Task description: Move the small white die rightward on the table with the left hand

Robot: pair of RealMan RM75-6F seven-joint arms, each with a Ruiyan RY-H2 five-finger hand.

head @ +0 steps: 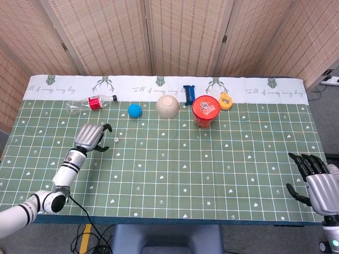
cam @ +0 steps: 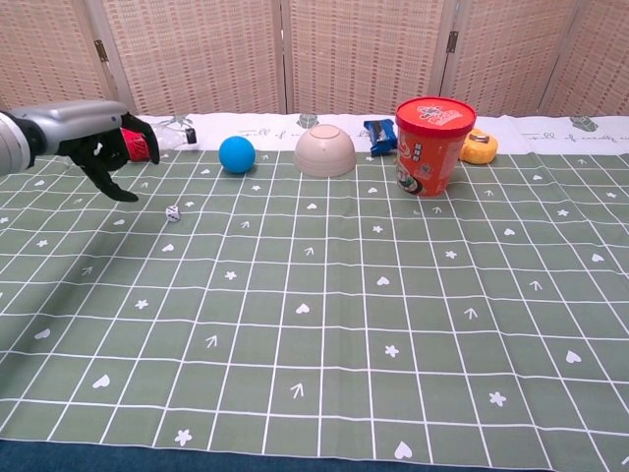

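1. Desk (head: 175, 174), under a green grid cloth with a white printed border at the back. It carries everything below.

2. Your left hand (head: 91, 136), reaching in over the cloth's left part. It holds nothing; the fingers are apart and curve downward (the chest view shows them hanging above the cloth (cam: 103, 147)). It sits just to the left of the die, not touching it.

3. Your right hand (head: 317, 182), at the desk's near right edge, fingers spread, empty, well apart from the work.

4. Red noodle cup (head: 205, 111), upright, right of centre at the back.

5. Beige bowl (head: 167, 106), upside down, beside the cup.

6. Clear plastic bottle (head: 87, 103) with red label, lying on its side at back left, behind your left hand.

7. Blue ball (head: 135, 110), between bottle and bowl.

8. Blue packet (head: 188, 94) and small orange item (head: 226, 100), near the border (too small to identify).

9. Small white die (head: 116, 139), on the cloth just right of your left hand.

Step in hand, as judged: the approach; no grasp yet. Next, you need to lower the fingertips onto the die and pinch it (a tiny target, likely to skitter if nudged), then carry it rightward across open cloth, in front of the ball and bowl.
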